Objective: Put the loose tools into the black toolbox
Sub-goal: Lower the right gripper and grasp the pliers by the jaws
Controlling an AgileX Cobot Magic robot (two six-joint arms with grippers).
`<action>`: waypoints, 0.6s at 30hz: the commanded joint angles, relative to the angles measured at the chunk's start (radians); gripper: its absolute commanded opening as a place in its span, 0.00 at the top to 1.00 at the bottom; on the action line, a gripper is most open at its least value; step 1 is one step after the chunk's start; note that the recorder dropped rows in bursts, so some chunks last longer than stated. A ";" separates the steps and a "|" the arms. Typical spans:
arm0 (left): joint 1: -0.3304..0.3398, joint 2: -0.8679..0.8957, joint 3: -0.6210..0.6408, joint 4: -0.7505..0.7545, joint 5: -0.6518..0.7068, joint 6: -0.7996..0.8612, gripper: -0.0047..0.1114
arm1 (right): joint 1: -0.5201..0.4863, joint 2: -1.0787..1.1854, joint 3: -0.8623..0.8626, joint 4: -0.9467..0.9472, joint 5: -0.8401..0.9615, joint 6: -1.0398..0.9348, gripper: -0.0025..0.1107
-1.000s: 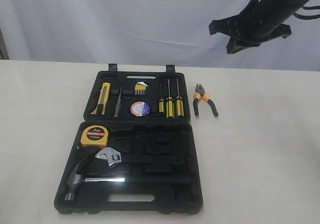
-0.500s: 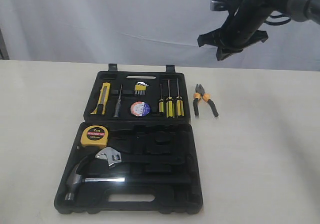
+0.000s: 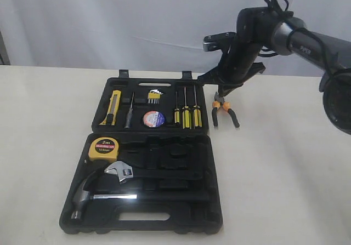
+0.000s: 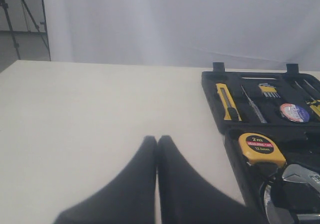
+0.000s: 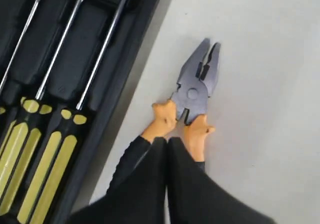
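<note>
The orange-and-black-handled pliers (image 3: 224, 109) (image 5: 192, 99) lie on the table just right of the open black toolbox (image 3: 216, 174). My right gripper (image 5: 166, 140) hangs shut directly above the pliers, nothing between its fingers; in the exterior view my right gripper (image 3: 224, 87) sits just above the pliers' head. In the box lie the utility knife (image 3: 112, 107), tape roll (image 3: 154, 119) and yellow tape measure (image 3: 103, 148) (image 4: 260, 148). My left gripper (image 4: 157, 140) is shut and empty over bare table, to the left of the toolbox (image 4: 212, 94).
Three yellow-and-black screwdrivers (image 3: 186, 113) (image 5: 45, 149) fill the lid's right side, close to the pliers. A hammer (image 3: 93, 193) and wrench (image 3: 123, 171) rest in the lower half, hex keys (image 3: 154, 96) in the lid. A white curtain backs the table.
My right arm has swung down and leftward from high at the upper right, ending just above the pliers. The tools and toolbox have not moved.
</note>
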 commanded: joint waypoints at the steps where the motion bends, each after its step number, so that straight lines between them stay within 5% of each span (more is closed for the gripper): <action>1: -0.002 -0.003 0.002 -0.002 -0.001 -0.002 0.96 | -0.018 -0.002 -0.006 -0.007 -0.051 -0.010 0.98; 10: -0.002 -0.003 0.002 -0.002 -0.001 -0.002 0.96 | -0.021 0.022 -0.006 -0.012 -0.077 -0.010 0.94; 18: -0.002 -0.003 0.002 -0.002 -0.001 0.000 0.96 | -0.021 0.036 -0.006 -0.012 -0.124 -0.017 0.41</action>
